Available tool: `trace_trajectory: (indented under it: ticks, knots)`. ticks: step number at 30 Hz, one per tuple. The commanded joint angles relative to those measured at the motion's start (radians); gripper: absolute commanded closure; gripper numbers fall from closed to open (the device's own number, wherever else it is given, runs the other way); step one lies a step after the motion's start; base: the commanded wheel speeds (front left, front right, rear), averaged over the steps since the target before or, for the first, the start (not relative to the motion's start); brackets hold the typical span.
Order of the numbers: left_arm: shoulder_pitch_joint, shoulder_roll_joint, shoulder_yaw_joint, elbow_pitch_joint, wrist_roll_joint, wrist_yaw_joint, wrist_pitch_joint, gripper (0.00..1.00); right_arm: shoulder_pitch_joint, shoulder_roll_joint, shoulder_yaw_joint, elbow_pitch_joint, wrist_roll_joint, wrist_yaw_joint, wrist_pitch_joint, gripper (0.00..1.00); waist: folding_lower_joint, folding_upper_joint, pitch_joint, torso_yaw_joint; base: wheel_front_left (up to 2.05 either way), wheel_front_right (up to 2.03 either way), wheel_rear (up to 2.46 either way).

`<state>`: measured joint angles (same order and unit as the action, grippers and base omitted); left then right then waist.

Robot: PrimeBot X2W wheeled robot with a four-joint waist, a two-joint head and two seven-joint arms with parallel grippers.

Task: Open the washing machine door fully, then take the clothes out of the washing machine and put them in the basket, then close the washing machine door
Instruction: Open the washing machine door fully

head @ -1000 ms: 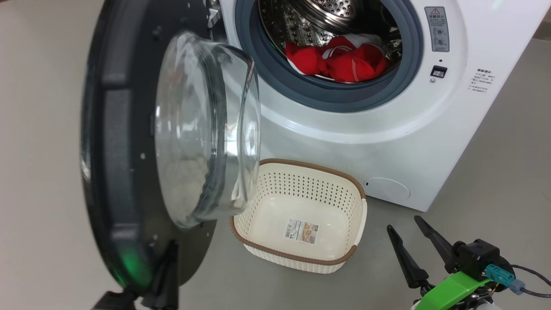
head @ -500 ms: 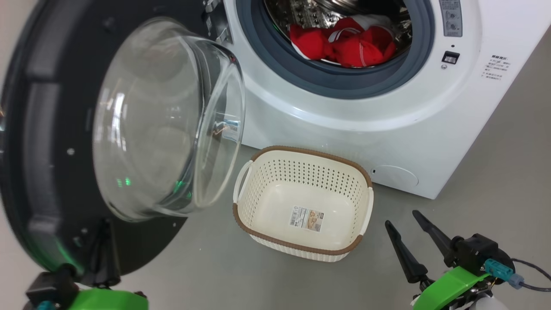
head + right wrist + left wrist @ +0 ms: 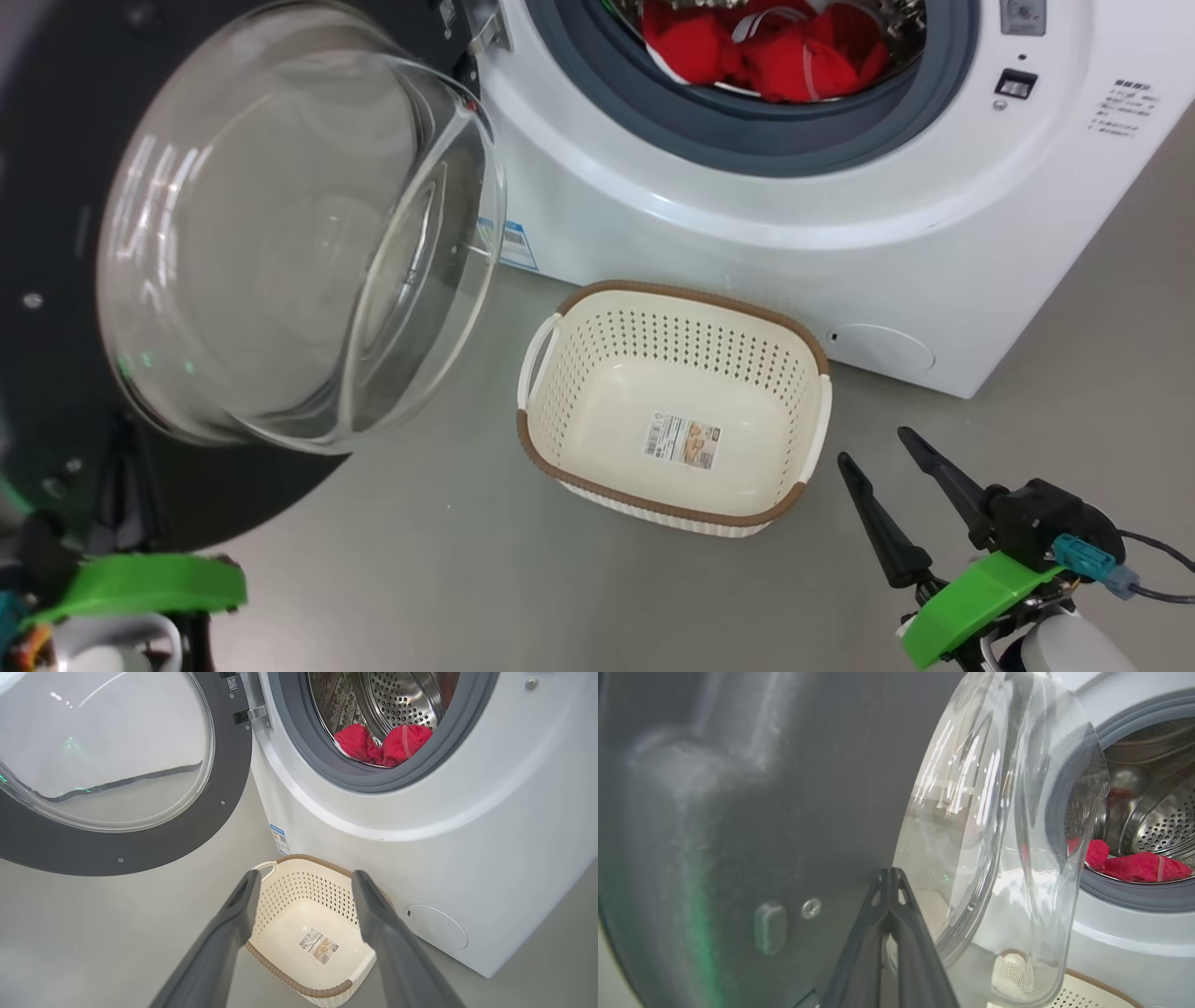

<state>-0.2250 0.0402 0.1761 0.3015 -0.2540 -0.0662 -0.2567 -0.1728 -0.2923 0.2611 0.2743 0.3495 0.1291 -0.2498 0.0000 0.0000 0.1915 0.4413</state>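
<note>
- Lower left: left gripper point(image 3: 890, 873), fingers pressed shut with nothing between them, set low by the door's dark inner face. Whether they touch it cannot be told.
- Left: washing machine door point(image 3: 271, 243), swung wide, with a glossy black rim point(image 3: 37, 187) around a bulging clear glass bowl. Judged step: finishing the swing. The push is best placed on the rigid rim, not the slick curved glass, following an arc about the hinge point(image 3: 254, 715).
- Centre: basket point(image 3: 686, 296), cream perforated plastic with a brown woven-look rim, holding just its paper label. It stands on the smooth grey floor point(image 3: 467, 560) just before the machine, apart from the door.
- Upper centre: clothes point(image 3: 775, 56), soft red fabric with white stitching, heaped in the perforated steel drum point(image 3: 402, 700) behind a grey rubber ring point(image 3: 747, 140).
- Right: washing machine point(image 3: 709, 215), a hard white box with a rounded front.
- Lower right: right gripper point(image 3: 873, 445), fingers spread wide, holding nothing, near the basket.
</note>
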Motion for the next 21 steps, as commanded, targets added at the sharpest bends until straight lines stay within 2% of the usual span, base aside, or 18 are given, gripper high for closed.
trace_trajectory:
  ticks: [1, 10, 21]
  knots:
    - [-0.044, 0.040, 0.057, -0.015, 0.012, 0.004, -0.005, 1.00, -0.021, -0.008, 0.028, -0.017, -0.014, 0.002, -0.012, 0.00, 0.0000, 0.0000, 0.013, 0.008, 0.00, 0.00, 0.00]
    - [-0.168, 0.053, 0.175, 0.057, 0.049, -0.009, -0.005, 1.00, -0.072, -0.028, 0.082, -0.005, -0.011, 0.002, -0.012, 0.00, 0.0000, 0.0000, 0.056, 0.019, 0.00, 0.00, 0.00]
    - [-0.283, 0.100, 0.278, 0.194, 0.094, -0.019, -0.005, 1.00, -0.120, -0.053, 0.112, -0.007, -0.008, 0.002, -0.012, 0.00, 0.0000, 0.0000, 0.112, 0.010, 0.00, 0.00, 0.00]
